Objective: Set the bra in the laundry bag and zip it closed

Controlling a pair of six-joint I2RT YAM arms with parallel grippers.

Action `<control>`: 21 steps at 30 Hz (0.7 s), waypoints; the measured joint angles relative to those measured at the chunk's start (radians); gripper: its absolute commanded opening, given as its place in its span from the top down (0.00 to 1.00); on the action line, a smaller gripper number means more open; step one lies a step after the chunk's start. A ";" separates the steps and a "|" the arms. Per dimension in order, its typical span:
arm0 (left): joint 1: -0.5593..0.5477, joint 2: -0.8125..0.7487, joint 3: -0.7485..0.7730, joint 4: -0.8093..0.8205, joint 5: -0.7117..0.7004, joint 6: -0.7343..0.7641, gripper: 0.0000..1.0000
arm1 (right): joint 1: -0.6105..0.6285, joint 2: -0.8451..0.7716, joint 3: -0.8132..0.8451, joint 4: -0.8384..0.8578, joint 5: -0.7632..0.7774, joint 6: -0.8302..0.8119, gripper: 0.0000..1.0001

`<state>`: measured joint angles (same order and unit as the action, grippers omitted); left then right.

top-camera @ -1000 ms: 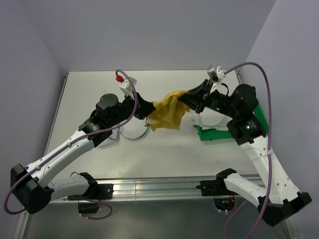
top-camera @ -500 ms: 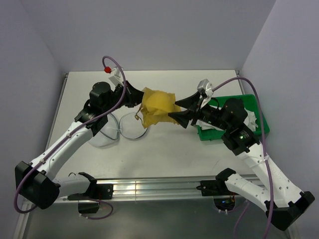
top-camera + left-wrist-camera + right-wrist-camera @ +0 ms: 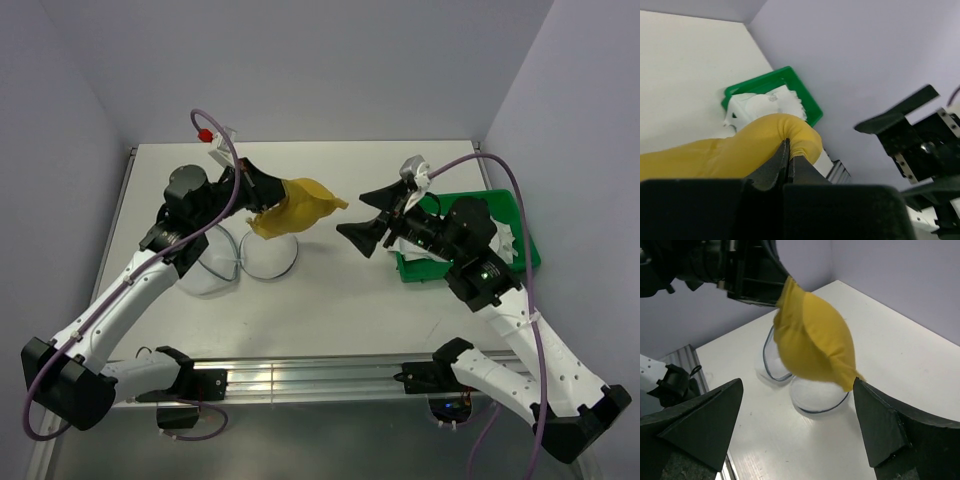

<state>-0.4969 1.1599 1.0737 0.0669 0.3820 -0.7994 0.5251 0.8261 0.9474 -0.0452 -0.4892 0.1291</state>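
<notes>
- The bra (image 3: 298, 206), a yellow bundle, is off the table and pinched at one end by the left gripper (image 3: 268, 194). Its free end points toward the right arm.
- The left wrist view shows what the overhead view cannot: the two fingers (image 3: 782, 162) are pressed together with a fold of yellow fabric squeezed between them.
- The laundry bag (image 3: 268, 262) lies unzipped on the table (image 3: 330, 300), its two round mesh halves spread side by side. The bra hangs over the half nearer the table's middle.
- The right wrist view shows both halves below and behind the bra. It does not show whether the fabric touches the mesh.
- The right gripper (image 3: 353, 214) hovers near the bra's free end. Its fingers are spread wide apart and hold nothing, and a clear gap separates them from the cloth. Its own camera frames the bra between the two fingers.
- The green tray (image 3: 527, 250) sits at the table's right edge behind the right arm. The left wrist view shows crumpled white items (image 3: 765, 102) in it, while the overhead view shows only scraps of them.
</notes>
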 measured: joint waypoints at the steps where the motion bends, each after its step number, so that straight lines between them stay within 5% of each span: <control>1: 0.000 -0.005 -0.006 0.018 0.018 -0.003 1.00 | -0.003 0.011 0.008 -0.002 0.003 -0.002 0.01; 17: 0.000 -0.017 -0.016 0.061 0.159 -0.091 1.00 | -0.040 0.217 0.180 -0.092 -0.267 -0.173 0.01; 21: 0.000 -0.017 -0.016 0.061 0.189 -0.109 1.00 | -0.046 0.235 0.180 -0.091 -0.294 -0.201 0.17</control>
<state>-0.4969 1.1431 1.0576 0.1280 0.5713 -0.9089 0.4793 1.0611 1.1275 -0.1364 -0.7830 -0.0723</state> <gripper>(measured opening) 0.013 0.927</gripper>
